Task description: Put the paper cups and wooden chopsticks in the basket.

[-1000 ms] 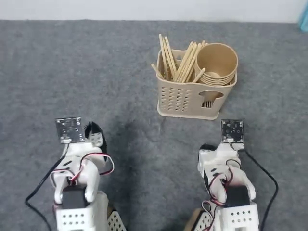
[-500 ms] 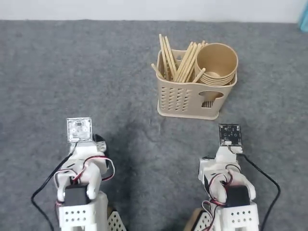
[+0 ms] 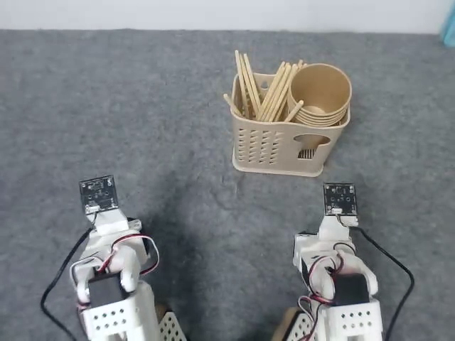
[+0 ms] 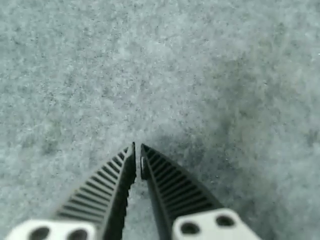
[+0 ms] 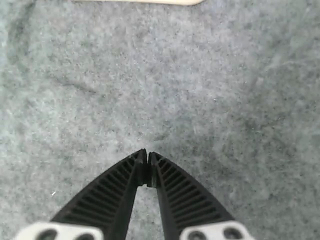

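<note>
A beige slotted basket (image 3: pixel 274 145) stands at the back centre-right of the grey mat. Several wooden chopsticks (image 3: pixel 264 91) lean in its left compartment. A stack of paper cups (image 3: pixel 320 96) sits in its right compartment. Both arms are folded back near the front edge, well short of the basket. My left gripper (image 4: pixel 137 148) is shut over bare mat with nothing in it. Over bare mat as well, my right gripper (image 5: pixel 147 155) is shut and empty, with the basket's base edge (image 5: pixel 140 2) just showing far off.
Grey felt mat (image 3: pixel 142 106) covers the whole table. A pale wall strip (image 3: pixel 213 14) runs along the back edge. The left arm's body (image 3: pixel 106 277) and the right arm's body (image 3: pixel 334 277) stand at the front.
The left arm's wrist swung right, then back to the left and dropped nearer the mat. The right arm drew back slightly. The basket and its contents did not move.
</note>
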Motion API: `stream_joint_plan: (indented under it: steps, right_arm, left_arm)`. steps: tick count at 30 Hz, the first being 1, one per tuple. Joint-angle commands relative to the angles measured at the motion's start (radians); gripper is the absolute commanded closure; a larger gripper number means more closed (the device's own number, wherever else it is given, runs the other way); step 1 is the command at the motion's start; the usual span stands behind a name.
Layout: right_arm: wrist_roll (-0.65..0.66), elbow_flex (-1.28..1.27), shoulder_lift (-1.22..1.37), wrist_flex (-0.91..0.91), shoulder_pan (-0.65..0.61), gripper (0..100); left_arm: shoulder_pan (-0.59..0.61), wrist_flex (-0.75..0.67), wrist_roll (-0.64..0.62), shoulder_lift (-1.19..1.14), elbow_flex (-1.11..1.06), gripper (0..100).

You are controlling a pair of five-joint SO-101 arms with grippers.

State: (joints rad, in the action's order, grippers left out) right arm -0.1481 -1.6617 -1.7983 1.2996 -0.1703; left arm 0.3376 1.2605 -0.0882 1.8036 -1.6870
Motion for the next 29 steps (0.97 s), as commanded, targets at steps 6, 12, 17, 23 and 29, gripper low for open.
stream_joint_plan:
  steps: [6,12,17,23,29]
  right_arm:
    - [-0.005,-0.021,-0.016,0.008,0.012,99.2]
    - [-0.005,-0.021,-0.016,0.008,0.012,99.2]
    - [-0.005,-0.021,-0.016,0.008,0.012,99.2]
    - [-0.005,-0.021,-0.016,0.008,0.012,99.2]
    - [-0.005,-0.021,-0.016,0.008,0.012,99.2]
  left_arm:
    - [-0.195,0.005,0.008,0.020,0.002,99]
    - [-0.146,0.005,0.008,0.020,0.002,99]
    - [-0.144,0.005,0.009,0.020,0.002,99]
    - [-0.143,0.005,0.009,0.020,0.002,99]
    - [-0.143,0.005,0.009,0.020,0.002,99]
